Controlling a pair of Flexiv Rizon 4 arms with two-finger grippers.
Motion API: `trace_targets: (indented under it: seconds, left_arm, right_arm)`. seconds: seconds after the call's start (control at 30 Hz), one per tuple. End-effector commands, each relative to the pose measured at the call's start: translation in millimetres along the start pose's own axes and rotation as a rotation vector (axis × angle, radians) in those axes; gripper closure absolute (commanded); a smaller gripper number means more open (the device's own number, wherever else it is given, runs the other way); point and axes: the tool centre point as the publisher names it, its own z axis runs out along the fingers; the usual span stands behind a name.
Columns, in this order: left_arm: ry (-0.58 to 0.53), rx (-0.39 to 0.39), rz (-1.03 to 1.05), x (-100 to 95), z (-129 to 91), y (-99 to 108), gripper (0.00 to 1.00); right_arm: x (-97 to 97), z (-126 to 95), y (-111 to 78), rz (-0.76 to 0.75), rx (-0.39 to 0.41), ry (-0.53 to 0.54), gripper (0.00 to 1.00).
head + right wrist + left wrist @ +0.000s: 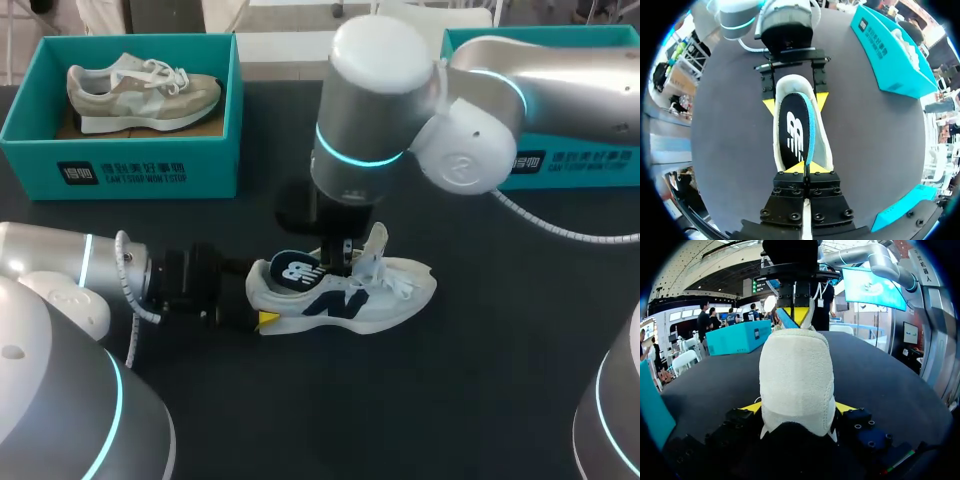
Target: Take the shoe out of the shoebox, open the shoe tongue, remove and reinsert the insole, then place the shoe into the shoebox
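Now left hand (798,410) clamps the shoe (395,290) at its heel while right hand (805,167) pinches the logo-marked insole (792,135).

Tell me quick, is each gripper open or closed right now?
Left gripper: closed on the heel of the white shoe.
Right gripper: closed on the insole.

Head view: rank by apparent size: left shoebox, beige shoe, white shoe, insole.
1. left shoebox
2. white shoe, nearer the camera
3. beige shoe
4. insole, partly hidden in the shoe
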Motion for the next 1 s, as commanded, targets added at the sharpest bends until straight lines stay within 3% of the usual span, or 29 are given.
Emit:
trace_targets:
  seconds: [0.03, 0.43, 0.77, 0.8, 0.83, 0.87, 1.0]
  left_arm:
    - [-0.001, 0.001, 0.000, 1.3, 1.5, 3.3, 1.00]
    - [-0.001, 0.001, 0.000, 1.3, 1.5, 3.3, 1.00]
    - [-0.001, 0.001, 0.000, 1.3, 1.5, 3.3, 1.00]
    - [-0.001, 0.001, 0.000, 1.3, 1.5, 3.3, 1.00]
    - [-0.001, 0.001, 0.000, 1.3, 1.5, 3.3, 1.00]
    - [-0.001, 0.001, 0.000, 1.3, 1.5, 3.3, 1.00]
    - [-0.001, 0.001, 0.000, 1.3, 1.5, 3.3, 1.00]
  right_arm:
    - [-5.8, -2.4, 5.0, -0.022, -0.065, 0.027, 1.00]
    - [-11.6, -8.7, 51.7, -0.182, -0.173, 0.125, 1.00]
    - [-9.6, -3.2, 62.0, -0.162, -0.217, 0.169, 1.00]
    - [-9.2, -4.2, 63.6, -0.151, -0.248, 0.175, 0.92]
    - [-9.1, -5.9, 64.6, -0.133, -0.267, 0.179, 0.32]
    - [-8.8, -8.3, 65.7, -0.132, -0.279, 0.194, 0.00]
    - [-4.5, -21.2, 65.2, -0.091, -0.325, 0.255, 0.00]
